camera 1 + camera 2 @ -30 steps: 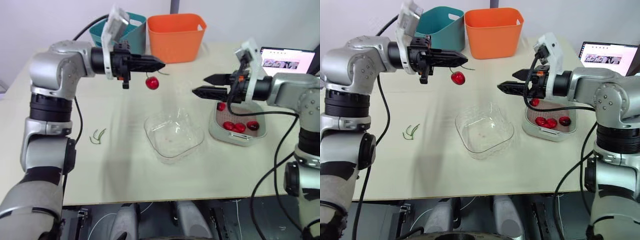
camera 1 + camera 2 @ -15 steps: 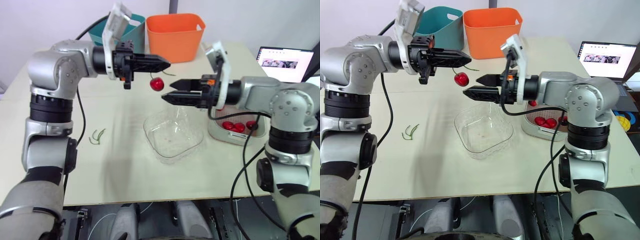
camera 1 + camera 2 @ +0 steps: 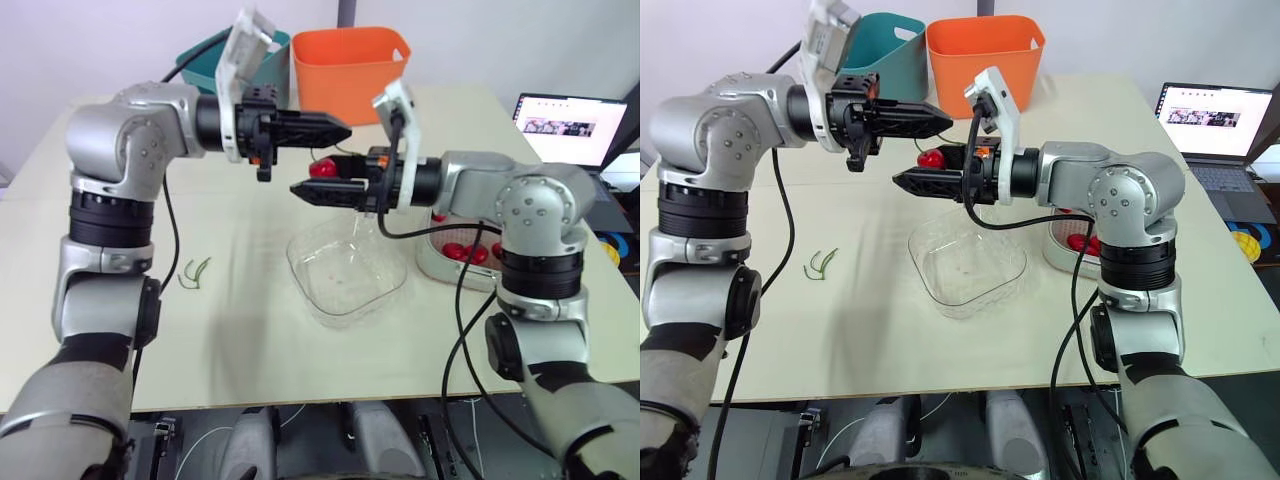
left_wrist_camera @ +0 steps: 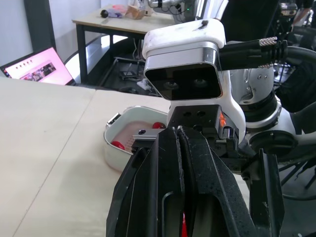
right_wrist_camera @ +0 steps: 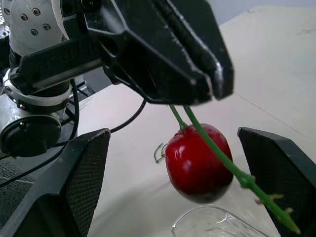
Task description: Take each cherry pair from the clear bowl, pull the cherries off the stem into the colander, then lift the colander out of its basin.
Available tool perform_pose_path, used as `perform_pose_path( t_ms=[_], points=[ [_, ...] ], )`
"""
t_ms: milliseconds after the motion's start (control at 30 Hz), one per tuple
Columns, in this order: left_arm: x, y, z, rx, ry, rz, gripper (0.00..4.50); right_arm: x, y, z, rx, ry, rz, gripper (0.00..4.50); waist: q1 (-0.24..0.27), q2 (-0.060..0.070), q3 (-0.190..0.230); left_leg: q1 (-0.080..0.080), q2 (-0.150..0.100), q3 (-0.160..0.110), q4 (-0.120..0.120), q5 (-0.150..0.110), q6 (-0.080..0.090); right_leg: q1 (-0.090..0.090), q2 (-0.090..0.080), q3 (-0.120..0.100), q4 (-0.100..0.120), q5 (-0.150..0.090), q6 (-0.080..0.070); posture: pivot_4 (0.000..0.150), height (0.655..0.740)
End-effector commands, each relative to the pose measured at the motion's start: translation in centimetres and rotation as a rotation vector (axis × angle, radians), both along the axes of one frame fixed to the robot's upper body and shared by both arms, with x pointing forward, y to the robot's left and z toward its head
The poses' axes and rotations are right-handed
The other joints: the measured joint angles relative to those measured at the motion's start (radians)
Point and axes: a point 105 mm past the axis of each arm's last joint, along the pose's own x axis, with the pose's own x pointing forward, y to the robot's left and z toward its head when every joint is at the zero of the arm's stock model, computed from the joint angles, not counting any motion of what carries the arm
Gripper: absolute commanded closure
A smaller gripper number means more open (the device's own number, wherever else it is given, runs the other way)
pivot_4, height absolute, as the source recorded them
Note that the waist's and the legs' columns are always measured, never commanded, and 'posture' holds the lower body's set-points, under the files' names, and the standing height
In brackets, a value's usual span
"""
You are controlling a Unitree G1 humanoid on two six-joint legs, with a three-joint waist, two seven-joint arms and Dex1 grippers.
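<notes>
My left gripper [image 3: 343, 128] is shut on a green stem, held above the table behind the clear bowl [image 3: 392, 285]. One red cherry [image 3: 322, 168] hangs from that stem. My right gripper [image 3: 312, 177] is open and reaches in from the right, its two fingers [image 5: 81, 185] standing on either side of the cherry [image 5: 197, 163] without touching it. A second bare stem branch [image 5: 232, 170] runs past the cherry. The clear bowl looks empty. At the right sits the white basin [image 3: 447, 278] with the colander, holding several red cherries [image 3: 470, 252].
An orange bin [image 3: 350, 70] and a teal bin [image 3: 205, 60] stand at the back of the table. A laptop [image 3: 565, 125] is at the far right. Loose green stems [image 3: 195, 272] lie on the table left of the bowl.
My right gripper has swung left from over the basin until its open fingers bracket the hanging cherry. My left gripper, still holding the stem, has shifted slightly right.
</notes>
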Motion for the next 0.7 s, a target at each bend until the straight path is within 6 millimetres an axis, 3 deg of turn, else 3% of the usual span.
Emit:
perform_pose_path(
  t_ms=[33, 267, 467, 700],
  points=[
    [-0.7, -0.1, 0.9, -0.014, -0.047, -0.020, 4.50, -0.4, 0.2, 1.2, 0.015, -0.053, 0.010, 1.17, 0.000, 0.000, 0.000, 0.000, 0.000, 0.000, 0.000, 0.000, 0.000, 0.000, 0.000, 0.000, 0.000, 0.000, 0.000, 0.150, 0.7400],
    [-0.7, -0.1, 1.0, -0.014, -0.050, -0.017, 4.50, -0.5, 0.2, 1.0, 0.000, -0.053, 0.010, 3.47, 0.000, 0.000, 0.000, 0.000, 0.000, 0.000, 0.000, 0.000, 0.000, 0.000, 0.000, 0.000, 0.000, 0.000, 0.000, 0.150, 0.7400],
    [-0.5, 0.3, 1.5, -0.007, -0.081, 0.000, 4.50, -0.9, 0.1, -0.1, -0.053, -0.048, 0.029, 3.52, 0.000, 0.000, 0.000, 0.000, 0.000, 0.000, 0.000, 0.000, 0.000, 0.000, 0.000, 0.000, 0.000, 0.000, 0.000, 0.150, 0.7400],
    [0.0, 0.7, 3.0, -0.044, -0.105, 0.026, 4.50, -1.5, 0.0, -3.1, -0.132, 0.007, 0.032, 3.52, 0.000, 0.000, 0.000, 0.000, 0.000, 0.000, 0.000, 0.000, 0.000, 0.000, 0.000, 0.000, 0.000, 0.000, 0.000, 0.150, 0.7400]
  ],
)
